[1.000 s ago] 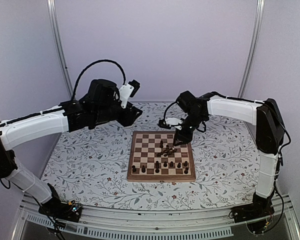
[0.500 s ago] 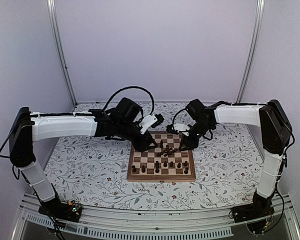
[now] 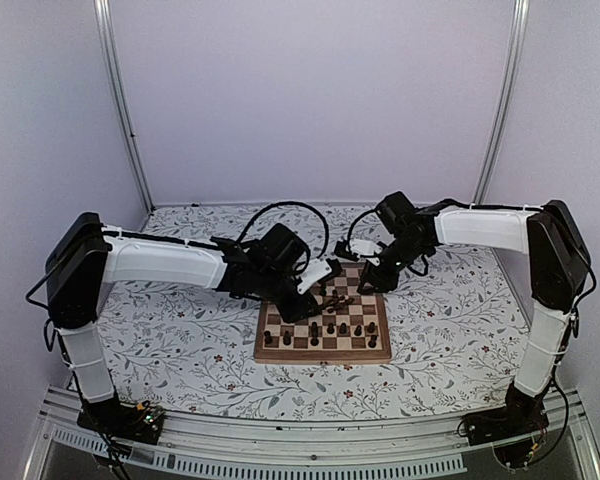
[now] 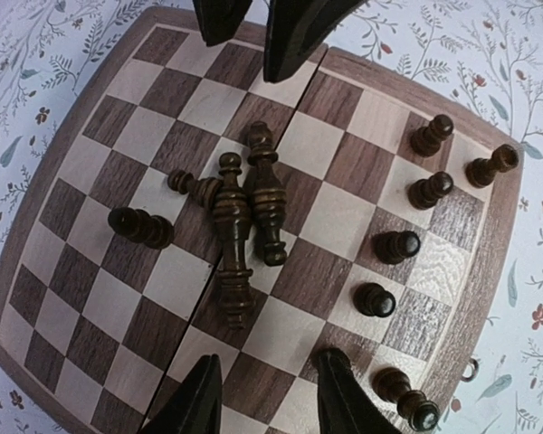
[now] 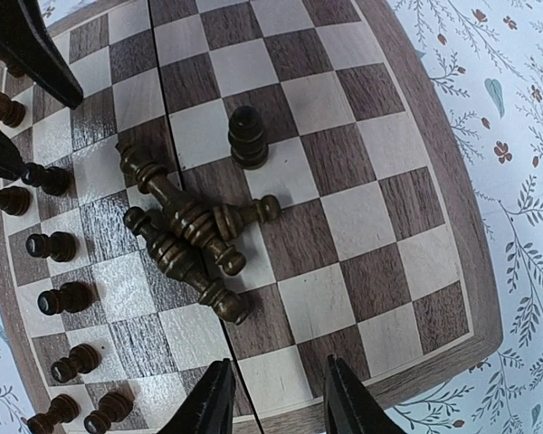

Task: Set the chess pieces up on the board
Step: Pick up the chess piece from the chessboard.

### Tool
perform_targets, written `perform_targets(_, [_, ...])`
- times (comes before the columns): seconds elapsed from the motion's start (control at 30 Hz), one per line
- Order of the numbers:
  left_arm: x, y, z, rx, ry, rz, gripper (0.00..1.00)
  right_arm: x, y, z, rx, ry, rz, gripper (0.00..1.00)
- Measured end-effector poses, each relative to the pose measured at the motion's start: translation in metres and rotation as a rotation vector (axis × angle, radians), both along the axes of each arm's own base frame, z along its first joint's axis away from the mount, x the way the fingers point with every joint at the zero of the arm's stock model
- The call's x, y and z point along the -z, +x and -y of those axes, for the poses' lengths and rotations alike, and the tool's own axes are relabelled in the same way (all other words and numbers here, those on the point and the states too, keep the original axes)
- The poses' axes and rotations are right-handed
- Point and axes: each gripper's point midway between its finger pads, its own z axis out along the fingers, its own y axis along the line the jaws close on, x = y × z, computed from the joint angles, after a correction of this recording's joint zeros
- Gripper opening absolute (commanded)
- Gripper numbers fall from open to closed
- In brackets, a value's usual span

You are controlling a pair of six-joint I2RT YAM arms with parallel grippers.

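The square wooden chessboard (image 3: pixel 320 357) with light tan and dark brown squares lies mid-table on the floral-patterned table (image 3: pixel 170 340), well in from every table edge. All the dark brown turned chess pieces (image 4: pixel 233 237) are on it.

Three lie toppled in a crossed heap near the board's centre: two long ones side by side and a short one (image 5: pixel 253 212) touching them. One short piece (image 5: pixel 247 136) stands alone just beside the heap. In the right wrist view at least eight more (image 5: pixel 52 244) stand in a loose line down the left of the frame, along one edge of the board. That makes twelve or more, since those at the frame's edge are partly cut off.

Bare squares surround the heap on several sides, and the rows at the top of the overhead frame show bare wood.

The left gripper (image 4: pixel 271 362) hangs above the board just short of the heap. Its fingers are a narrow gap apart, with only squares showing between them. The right gripper (image 5: pixel 279 364) faces it from the heap's other side, its fingers likewise a little parted and holding nothing.

A second ago the left arm was raised at the left of the overhead frame, off the board. Now it stretches across to the board's upper left. The right gripper is in much the same spot, by the upper right, and the pieces lie as they did then.
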Motion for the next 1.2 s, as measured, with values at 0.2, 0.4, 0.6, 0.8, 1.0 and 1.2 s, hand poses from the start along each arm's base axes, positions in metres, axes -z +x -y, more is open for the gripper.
perform_targets(0.2, [0.013,0.006,0.007,-0.006,0.021,0.03,0.36,0.004,-0.001,0.002,0.002,-0.003,-0.005,0.37])
perform_targets(0.4, [0.017,0.012,0.008,-0.017,0.023,0.052,0.35,0.003,0.002,0.007,0.016,0.0,-0.006,0.38])
perform_targets(0.6, [0.023,0.016,0.013,-0.018,0.014,0.063,0.33,0.0,0.004,0.011,0.024,0.004,0.0,0.38])
perform_targets(0.8, [0.026,0.019,0.013,-0.021,-0.004,0.072,0.32,0.004,0.003,0.013,0.029,-0.003,-0.002,0.38])
perform_targets(1.0, [0.028,0.022,0.015,-0.021,-0.02,0.072,0.26,0.005,0.013,0.021,0.061,-0.042,0.039,0.38])
perform_targets(1.2, [0.032,0.024,0.013,-0.019,-0.015,0.069,0.27,0.009,0.019,0.03,0.087,-0.064,0.052,0.38])
